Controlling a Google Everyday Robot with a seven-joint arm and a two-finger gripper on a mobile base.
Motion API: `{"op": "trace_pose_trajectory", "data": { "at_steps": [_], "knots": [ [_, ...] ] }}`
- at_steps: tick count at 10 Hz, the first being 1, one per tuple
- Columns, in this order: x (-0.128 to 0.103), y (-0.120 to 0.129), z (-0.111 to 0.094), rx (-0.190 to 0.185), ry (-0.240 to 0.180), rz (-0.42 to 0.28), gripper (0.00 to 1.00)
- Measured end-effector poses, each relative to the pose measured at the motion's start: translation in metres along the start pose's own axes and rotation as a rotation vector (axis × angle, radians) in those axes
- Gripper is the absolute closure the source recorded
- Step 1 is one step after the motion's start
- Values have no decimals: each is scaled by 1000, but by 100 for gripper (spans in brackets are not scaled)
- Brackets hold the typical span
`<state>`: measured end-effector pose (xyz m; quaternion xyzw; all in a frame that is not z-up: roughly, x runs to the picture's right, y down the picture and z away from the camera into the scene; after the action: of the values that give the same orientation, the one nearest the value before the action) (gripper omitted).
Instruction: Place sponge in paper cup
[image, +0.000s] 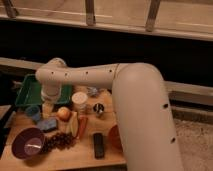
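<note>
The blue sponge (47, 124) lies flat on the wooden table (65, 159), at the left. The white paper cup (79, 100) stands upright near the table's middle back, to the right of and behind the sponge. My gripper (47, 108) hangs from the white arm (85, 77), low over the table. It is just above and behind the sponge, and left of the paper cup. A small blue cup (33, 113) stands just left of the gripper.
A green tray (30, 92) sits at the back left. An orange fruit (63, 113), a banana and a carrot (82, 127) lie between sponge and cup. Grapes (60, 141), a purple bowl (28, 144), a black object (98, 145), a reddish bowl (114, 138) and a small can (98, 108) are also there.
</note>
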<state>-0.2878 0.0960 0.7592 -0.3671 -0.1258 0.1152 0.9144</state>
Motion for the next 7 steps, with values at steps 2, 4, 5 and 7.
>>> {"op": "trace_pose_trajectory", "data": {
  "at_steps": [2, 4, 5, 7],
  "knots": [
    [-19, 19, 16, -45, 14, -50, 27],
    [-19, 20, 17, -49, 19, -53, 27],
    [-19, 20, 17, -48, 19, -52, 27],
    [-20, 21, 18, -47, 18, -56, 27]
  ]
}}
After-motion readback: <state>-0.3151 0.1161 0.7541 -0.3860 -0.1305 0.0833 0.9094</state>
